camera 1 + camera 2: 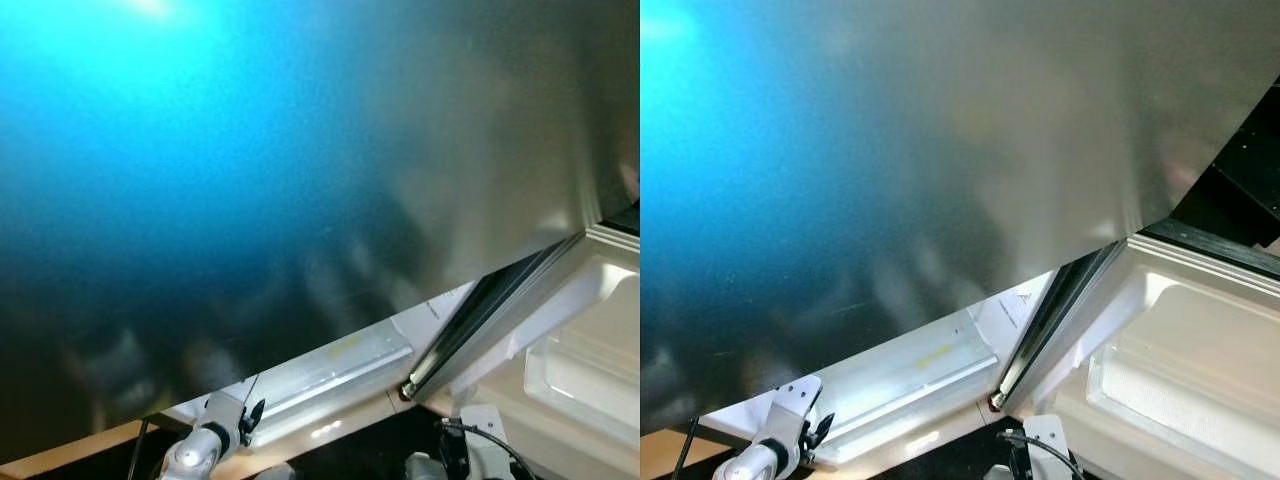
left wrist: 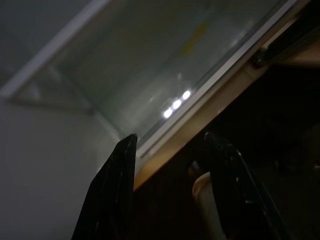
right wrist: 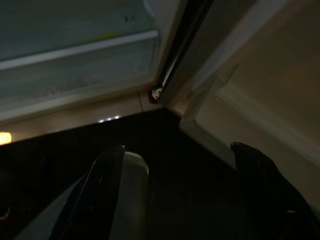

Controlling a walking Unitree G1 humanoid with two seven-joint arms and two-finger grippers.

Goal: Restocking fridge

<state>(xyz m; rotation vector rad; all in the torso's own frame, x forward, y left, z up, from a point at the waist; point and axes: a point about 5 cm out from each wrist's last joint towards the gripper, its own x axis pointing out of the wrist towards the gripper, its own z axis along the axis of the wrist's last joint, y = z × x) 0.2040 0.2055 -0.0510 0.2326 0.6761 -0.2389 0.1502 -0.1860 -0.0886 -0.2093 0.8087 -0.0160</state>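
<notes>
The fridge (image 1: pixel 940 180) looms close ahead, its right door (image 1: pixel 1180 360) swung open. Below it, the left tool (image 2: pixel 170 165) and right tool (image 3: pixel 175 185) both hang spread and empty.

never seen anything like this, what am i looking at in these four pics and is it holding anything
This is a humanoid robot standing very close to a fridge. The two upper pictures come from a stereo camera on its head. The big grey-blue surface is a stainless fridge door. Below it you see a lit clear drawer inside the fridge, and on the robot's right an open door with a white door bin. The two lower pictures come from cameras on its wrists, each looking along two black fingers. The left tool is open, facing the drawer. The right tool is open too, facing the door hinge. Neither holds anything.
</notes>
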